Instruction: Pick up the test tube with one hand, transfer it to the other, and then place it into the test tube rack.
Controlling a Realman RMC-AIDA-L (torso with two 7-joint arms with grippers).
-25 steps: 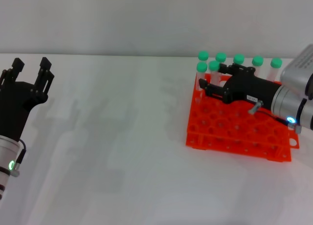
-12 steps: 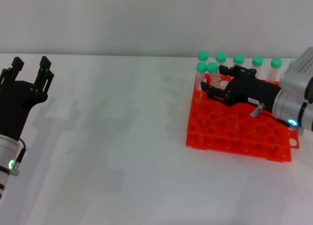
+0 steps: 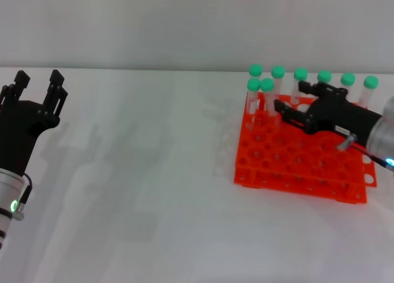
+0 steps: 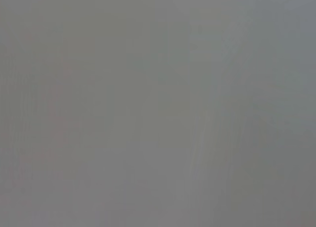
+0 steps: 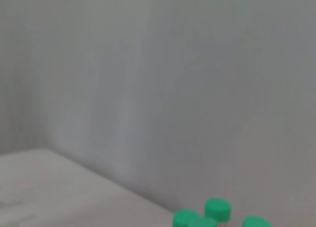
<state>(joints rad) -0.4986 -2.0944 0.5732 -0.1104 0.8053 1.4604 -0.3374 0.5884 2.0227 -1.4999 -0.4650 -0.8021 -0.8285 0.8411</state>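
Note:
The test tube [image 3: 267,97], clear with a green cap, stands upright in a hole at the back left of the orange-red test tube rack [image 3: 295,172], beside another capped tube [image 3: 253,93]. My right gripper [image 3: 298,97] hovers over the rack just right of that tube, open and holding nothing, with a clear gap to the tube. At the table's far left my left gripper [image 3: 40,80] is open and empty, fingers pointing away. Green caps [image 5: 217,208] show at the edge of the right wrist view.
Several more green-capped tubes [image 3: 324,80] stand in a row along the rack's back edge. The white table [image 3: 148,172] spreads between the two arms, with a pale wall behind it. The left wrist view shows only plain grey.
My right gripper has pulled back to the right, away from the test tube, which stays standing in the rack. The left arm has not moved.

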